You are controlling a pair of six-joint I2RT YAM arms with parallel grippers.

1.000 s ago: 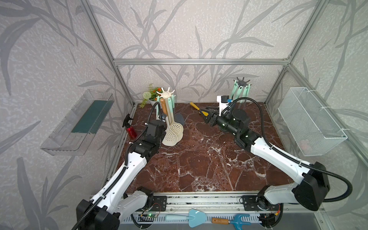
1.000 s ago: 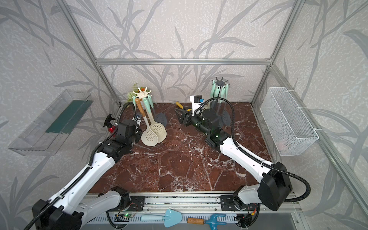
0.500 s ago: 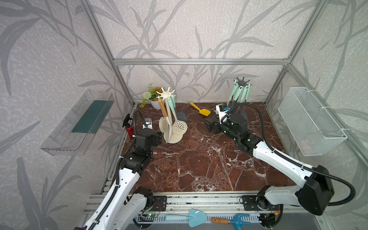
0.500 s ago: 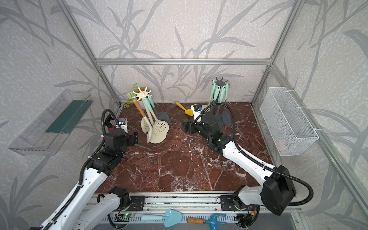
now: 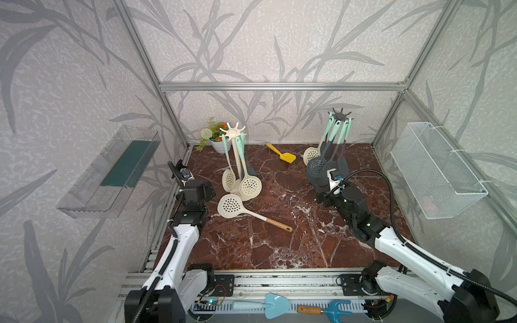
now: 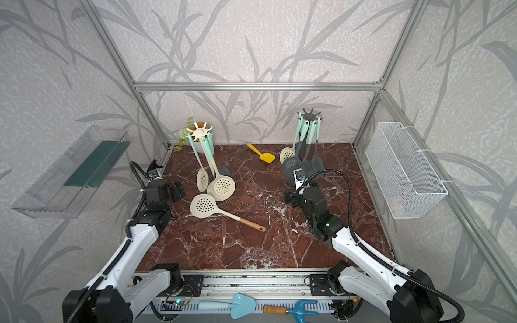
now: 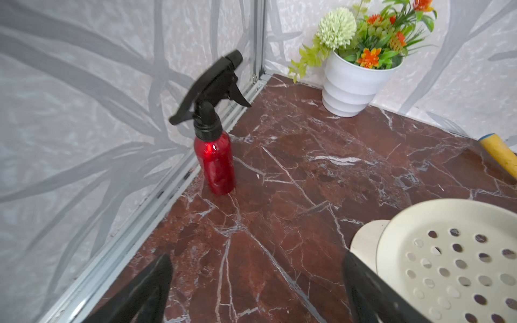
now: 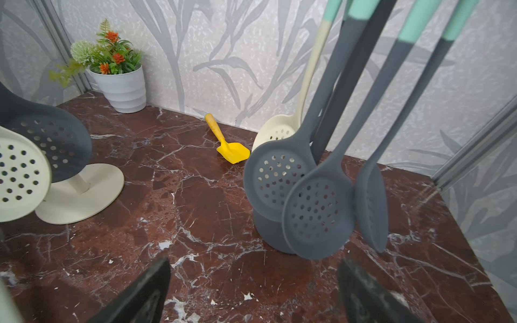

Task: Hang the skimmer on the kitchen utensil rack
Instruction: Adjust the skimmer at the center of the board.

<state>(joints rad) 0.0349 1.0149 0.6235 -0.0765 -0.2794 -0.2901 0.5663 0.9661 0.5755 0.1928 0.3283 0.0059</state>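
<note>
The skimmer [image 5: 232,206] [image 6: 205,207], cream with a wooden handle, lies flat on the marble table, its handle end towards the front right. Just behind it stands the cream kitchen utensil rack [image 5: 232,131] [image 6: 199,131] with several skimmers hanging from it. My left gripper [image 5: 208,191] [image 7: 256,260] is open and empty, left of the skimmer's head and apart from it. Over on the right, my right gripper [image 5: 320,197] [image 8: 253,263] is also open and empty, in front of a dark grey rack [image 5: 340,113] hung with grey skimmers [image 8: 316,218].
A red spray bottle [image 7: 215,165] stands by the left wall, and a white flowerpot [image 7: 352,84] in the back left corner. A yellow toy shovel [image 5: 281,153] lies at the back. A wire basket [image 5: 436,170] hangs on the right wall, a clear shelf [image 5: 112,173] on the left wall.
Both arms have drawn back from the far side of the table and both grippers have opened. The wooden-handled skimmer, up by the cream rack before, now lies on the table.
</note>
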